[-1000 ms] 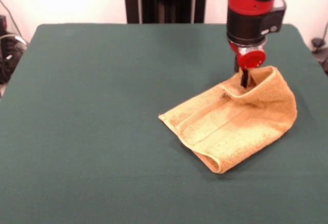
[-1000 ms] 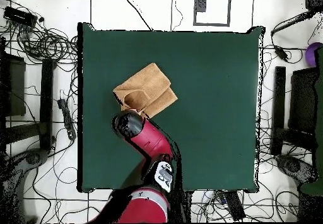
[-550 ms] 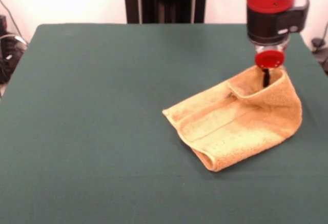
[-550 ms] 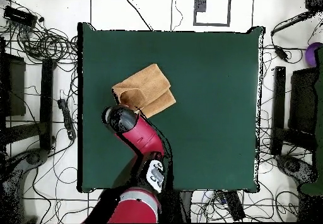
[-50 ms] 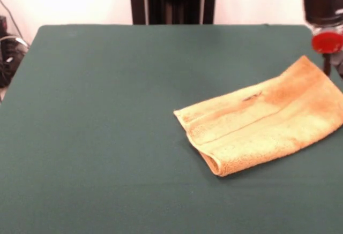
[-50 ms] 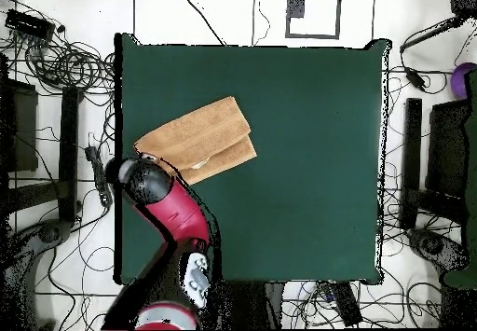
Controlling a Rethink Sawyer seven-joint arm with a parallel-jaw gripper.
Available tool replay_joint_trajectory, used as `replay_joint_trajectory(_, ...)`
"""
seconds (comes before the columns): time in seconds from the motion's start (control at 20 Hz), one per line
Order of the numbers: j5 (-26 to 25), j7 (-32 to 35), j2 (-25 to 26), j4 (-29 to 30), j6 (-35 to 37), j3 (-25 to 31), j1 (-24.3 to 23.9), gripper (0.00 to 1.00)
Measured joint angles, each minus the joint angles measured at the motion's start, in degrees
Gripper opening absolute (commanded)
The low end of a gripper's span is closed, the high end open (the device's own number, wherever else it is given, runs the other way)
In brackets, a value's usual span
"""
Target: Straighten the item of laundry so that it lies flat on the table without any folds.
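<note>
A: How are the jaws set?

B: That cannot be told; the gripper (image 5: 327,69) is seen at the far corner of the towel (image 5: 262,127), whether clamped or merely touching.

A: And the cloth?

B: It is spread from the jaws across the table (image 5: 107,137), one fold left along the near long side.

A: The step?

B: Unfolding is judged under way; that fold would need opening next.

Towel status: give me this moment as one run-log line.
towel: stretched toward table edge, still doubled over, fold along near side | gripper: at towel's far corner, grip unclear | task: not flat yet
</note>
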Motion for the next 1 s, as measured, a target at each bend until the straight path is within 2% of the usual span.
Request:
replay_joint_trajectory(0.35,3.2,0.0,-0.4,2.1,-2.8,1.1,5.3,1.00)
replay_joint_trajectory(0.55,0.9,0.0,-0.2,2.7,-3.0,1.1,5.5,1.00)
replay_joint_trajectory(0.65,-2.0,0.0,-0.2,2.7,-2.5,0.4,5.0,1.00)
replay_joint_trajectory(0.7,-5.9,0.0,-0.2,2.6,-1.6,-0.7,4.0,1.00)
replay_joint_trajectory(1.0,-21.5,0.0,-0.3,1.3,1.9,-5.6,-2.1,1.00)
